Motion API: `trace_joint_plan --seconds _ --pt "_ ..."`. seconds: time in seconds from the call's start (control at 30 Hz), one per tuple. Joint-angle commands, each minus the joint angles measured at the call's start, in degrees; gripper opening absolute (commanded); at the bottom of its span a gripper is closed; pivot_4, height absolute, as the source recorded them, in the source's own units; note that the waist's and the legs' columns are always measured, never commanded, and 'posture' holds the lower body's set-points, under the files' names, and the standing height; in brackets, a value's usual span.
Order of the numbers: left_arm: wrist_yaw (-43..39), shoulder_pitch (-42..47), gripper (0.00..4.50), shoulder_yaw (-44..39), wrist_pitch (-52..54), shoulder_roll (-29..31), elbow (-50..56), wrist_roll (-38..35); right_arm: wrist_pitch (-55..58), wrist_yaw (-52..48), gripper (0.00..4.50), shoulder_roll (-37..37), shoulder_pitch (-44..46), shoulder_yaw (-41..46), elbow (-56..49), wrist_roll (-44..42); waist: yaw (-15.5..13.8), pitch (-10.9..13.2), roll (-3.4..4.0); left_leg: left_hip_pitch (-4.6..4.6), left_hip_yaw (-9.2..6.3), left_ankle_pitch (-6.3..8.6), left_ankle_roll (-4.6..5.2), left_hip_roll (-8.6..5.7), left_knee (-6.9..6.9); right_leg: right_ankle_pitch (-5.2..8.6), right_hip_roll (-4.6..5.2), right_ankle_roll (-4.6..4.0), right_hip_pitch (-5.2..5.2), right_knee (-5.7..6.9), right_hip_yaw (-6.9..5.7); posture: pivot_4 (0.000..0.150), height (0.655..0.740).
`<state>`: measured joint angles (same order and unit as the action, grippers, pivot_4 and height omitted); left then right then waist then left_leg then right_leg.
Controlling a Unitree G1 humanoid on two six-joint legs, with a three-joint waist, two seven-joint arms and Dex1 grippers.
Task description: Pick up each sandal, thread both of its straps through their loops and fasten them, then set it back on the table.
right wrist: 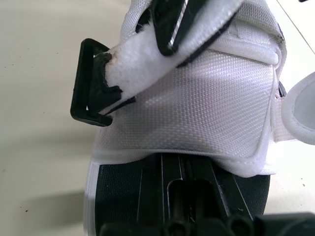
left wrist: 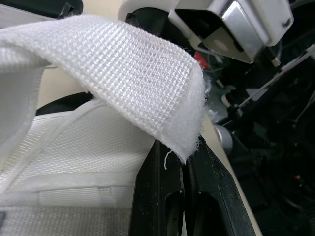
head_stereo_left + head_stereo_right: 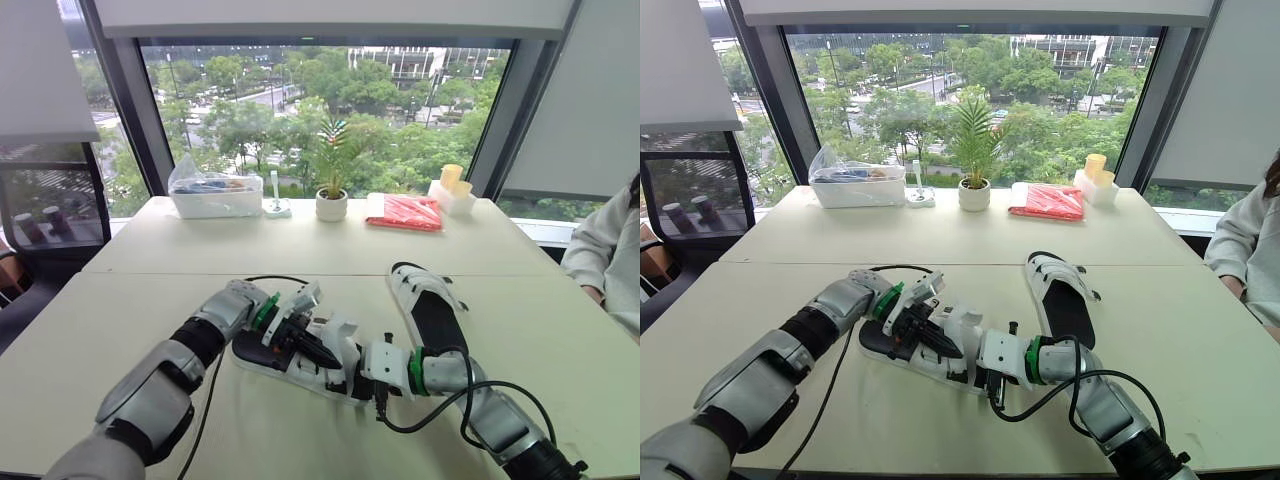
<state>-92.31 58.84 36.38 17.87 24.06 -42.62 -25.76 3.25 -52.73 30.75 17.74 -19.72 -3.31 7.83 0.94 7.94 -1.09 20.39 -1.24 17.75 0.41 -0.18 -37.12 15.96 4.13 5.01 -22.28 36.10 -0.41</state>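
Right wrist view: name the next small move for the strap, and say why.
Probably the left gripper should push the strap tip through the black loop: it pinches the strap, whose tip sits at the loop, not yet fastened.

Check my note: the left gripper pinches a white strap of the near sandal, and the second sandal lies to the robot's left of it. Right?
Not quite. The left eye view shows the second sandal lying to the robot's right of the near sandal; the left gripper does pinch its white strap.
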Motion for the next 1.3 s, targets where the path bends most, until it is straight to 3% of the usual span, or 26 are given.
trace_joint_plan --seconds 0.03,0.93,1.3 --pt "-0.2 0.7 0.04 3.7 -3.6 -0.6 -0.9 1.7 3.5 -2.9 0.0 0.3 -5.1 -7.6 4.6 3.5 0.0 0.0 0.0 0.0 0.0 0.0 0.0 0.0 0.0 0.0 -0.01 0.0 0.0 0.0 0.0 0.15 0.7374" --pt "-0.2 14.9 0.04 23.6 -16.0 1.2 -7.5 -8.2 4.0 -2.7 0.0 0.4 -5.3 -7.4 4.2 3.5 -0.1 0.0 0.0 0.04 -0.31 0.05 0.1 0.0 -0.03 0.01 -0.42 -0.02 -0.04 0.0 0.06 0.15 0.7374" --pt "-0.2 14.6 0.04 27.8 -16.9 3.9 -1.3 -13.1 4.1 -2.5 0.0 0.3 -6.0 -7.4 3.5 3.7 -0.1 0.0 0.0 0.04 -0.4 0.07 0.15 0.02 -0.03 0.04 -0.48 -0.06 -0.05 0.01 0.07 0.15 0.7374"
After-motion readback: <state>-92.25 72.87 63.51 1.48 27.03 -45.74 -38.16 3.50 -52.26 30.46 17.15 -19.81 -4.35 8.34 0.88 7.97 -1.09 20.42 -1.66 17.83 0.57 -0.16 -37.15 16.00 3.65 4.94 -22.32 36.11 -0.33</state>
